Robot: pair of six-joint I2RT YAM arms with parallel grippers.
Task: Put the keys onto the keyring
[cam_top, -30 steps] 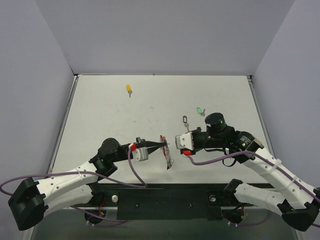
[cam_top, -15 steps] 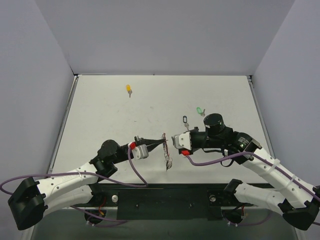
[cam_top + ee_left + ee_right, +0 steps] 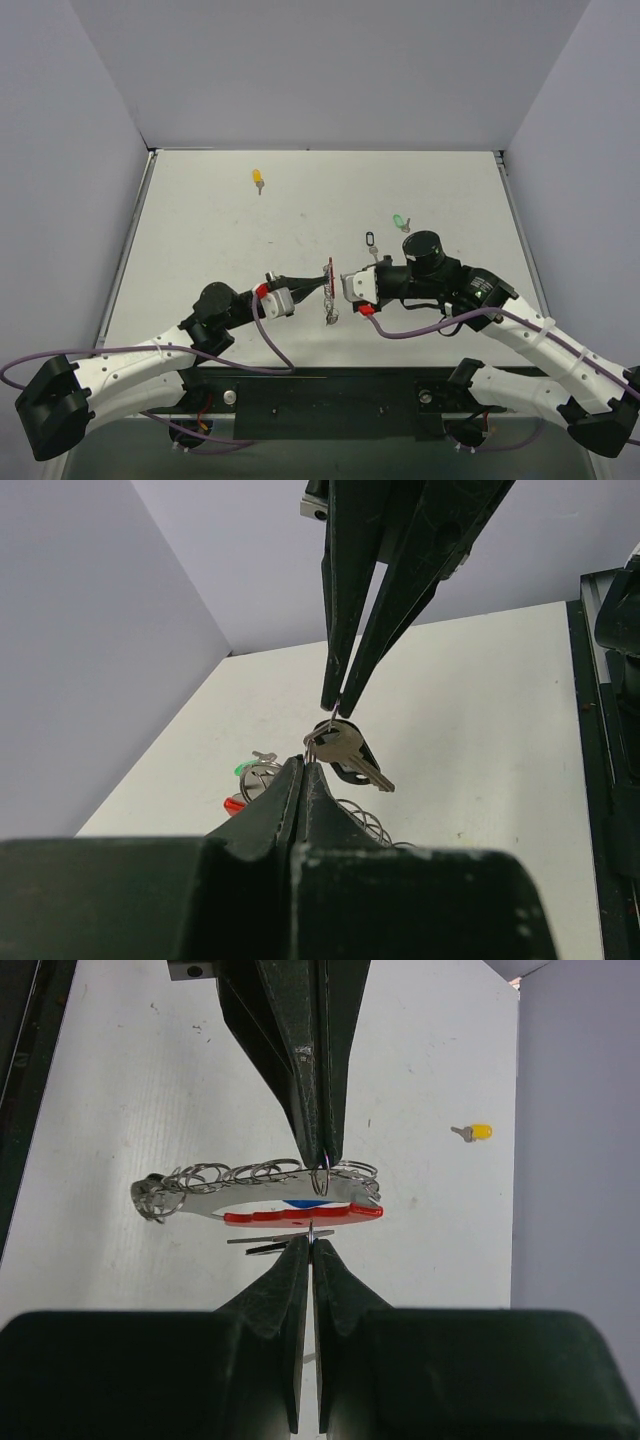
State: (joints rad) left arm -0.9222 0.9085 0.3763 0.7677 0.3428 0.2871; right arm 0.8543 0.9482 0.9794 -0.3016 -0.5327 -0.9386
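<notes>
The keyring (image 3: 328, 274), a thin red loop with a coil of small silver rings, hangs above the table between both grippers. My left gripper (image 3: 324, 286) is shut on a thin silver ring of it; it also shows in the left wrist view (image 3: 303, 766). My right gripper (image 3: 337, 286) is shut on the thin ring of a silver key with a black head; its tips show in the right wrist view (image 3: 312, 1242). The key hangs between the two tips. A yellow key (image 3: 258, 178) and a green key (image 3: 399, 221) lie on the table.
A small black-outlined key tag (image 3: 371, 239) lies just beyond the right gripper. The white table (image 3: 200, 230) is walled at the back and sides. The yellow key also shows far off in the right wrist view (image 3: 475, 1132).
My right gripper has moved left towards the keyring. The left gripper has shifted slightly with the keyring, whose hanging rings now sit more upright.
</notes>
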